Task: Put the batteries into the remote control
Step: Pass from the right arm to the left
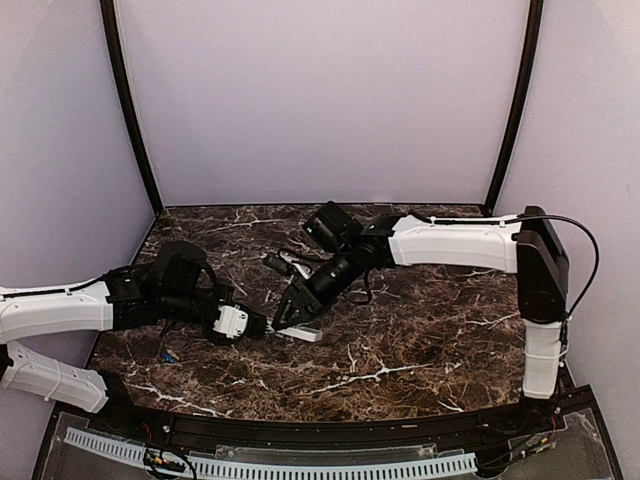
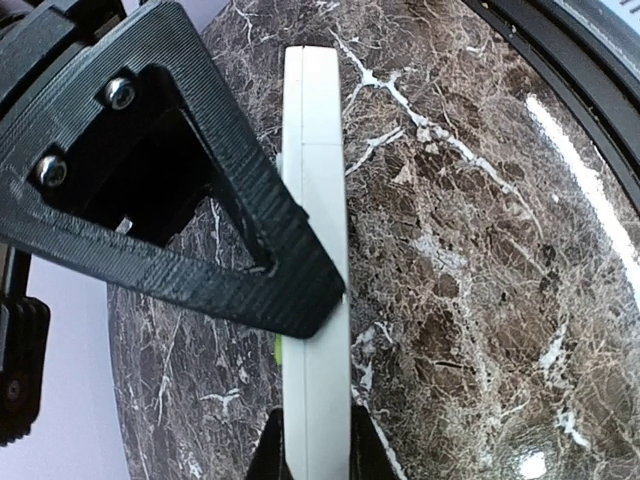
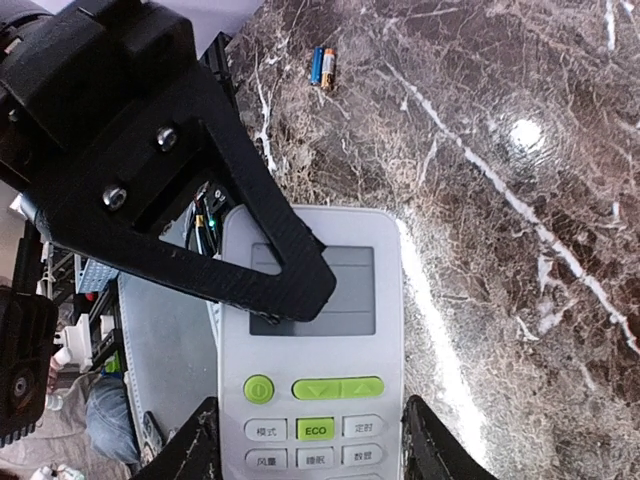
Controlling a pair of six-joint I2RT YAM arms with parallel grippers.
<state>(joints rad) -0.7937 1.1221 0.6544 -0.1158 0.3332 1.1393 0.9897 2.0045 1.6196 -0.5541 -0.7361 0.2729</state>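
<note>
Left wrist view is showing the remote control [image 2: 315,200] edge-on, as a narrow white strip over the dark marble table [image 2: 480,260]. The left gripper [image 2: 315,458] is clamping it across its thin side. Its two black fingertips [image 2: 268,458] are pressing on the face and on the back at the bottom of the picture.

Right wrist view is looking at the face of the same remote, where the pale display [image 3: 340,270] and the green buttons [image 3: 338,387] are showing. The right gripper [image 3: 310,450] is holding the remote by its width, half spread, with one fingertip standing at each long edge. A broad black finger [image 3: 200,200] is lying with its tip over the display; it is the left gripper's finger.

The batteries [image 3: 322,67], two cells side by side, are lying on the table beyond the top end of the remote, well apart from it and from both grippers.

Top external view is showing both grippers meeting at the remote, a little left of the table's middle. The remote is hanging above the table.
</note>
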